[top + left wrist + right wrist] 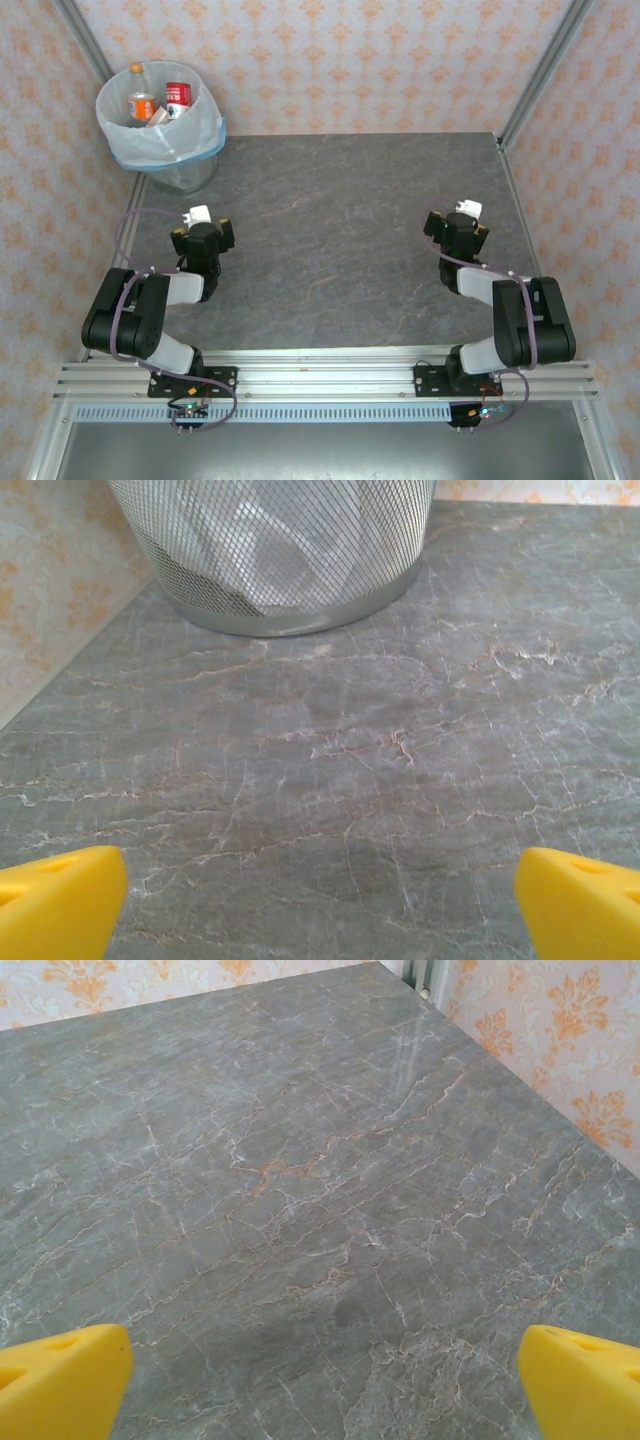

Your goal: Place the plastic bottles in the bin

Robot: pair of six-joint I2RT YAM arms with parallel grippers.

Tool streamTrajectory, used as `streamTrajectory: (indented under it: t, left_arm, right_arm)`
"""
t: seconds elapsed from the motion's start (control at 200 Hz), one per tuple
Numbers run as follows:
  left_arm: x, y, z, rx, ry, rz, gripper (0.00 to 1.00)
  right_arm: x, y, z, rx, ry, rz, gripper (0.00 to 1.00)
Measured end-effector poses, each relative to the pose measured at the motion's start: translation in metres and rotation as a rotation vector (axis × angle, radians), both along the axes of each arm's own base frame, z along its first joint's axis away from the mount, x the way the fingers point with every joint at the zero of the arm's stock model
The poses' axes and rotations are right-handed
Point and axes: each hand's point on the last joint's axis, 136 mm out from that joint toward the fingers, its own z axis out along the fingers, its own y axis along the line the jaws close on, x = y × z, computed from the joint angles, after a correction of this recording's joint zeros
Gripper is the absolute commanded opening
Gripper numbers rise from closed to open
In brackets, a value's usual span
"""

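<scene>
The grey table [340,200] carries the bin [170,158] at its far-left corner. Both arms sit folded, elbows back, wrists low and forward: left arm [135,315] facing the bin, right arm [520,320] over the table's right side. Left jaws and right jaws stand spread wide, holding nothing. Bottles [178,95] lie in the bin, their red and orange labels unreadable.

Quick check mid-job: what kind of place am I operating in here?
Most likely a lab test booth, not a real room: patterned wallpaper panels set in bare aluminium frame posts close in a grey marble-look table, with a bag-lined mesh bin at its far left corner.
</scene>
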Motion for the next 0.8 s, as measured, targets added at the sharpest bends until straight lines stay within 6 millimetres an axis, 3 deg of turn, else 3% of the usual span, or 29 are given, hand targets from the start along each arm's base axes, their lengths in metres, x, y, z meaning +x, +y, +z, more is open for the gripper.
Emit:
streamTrajectory:
  t: [0.22, 0.315, 0.46, 0.801]
  left_arm:
    - [0.000, 0.002, 0.002, 0.004, -0.008, 0.010, 1.00]
    - [0.000, 0.002, 0.002, 0.004, -0.009, 0.010, 1.00]
    - [0.001, 0.002, 0.003, 0.004, -0.012, 0.010, 1.00]
    - [0.001, 0.002, 0.004, 0.003, -0.019, 0.010, 1.00]
  right_arm:
    - [-0.031, -0.003, -0.039, 0.005, -0.002, 0.002, 0.99]
    - [-0.019, -0.001, -0.034, 0.009, -0.004, 0.011, 0.99]
    - [0.008, 0.003, -0.005, 0.019, -0.078, 0.030, 0.99]
    - [0.012, 0.020, -0.010, 0.062, -0.056, 0.175, 0.99]
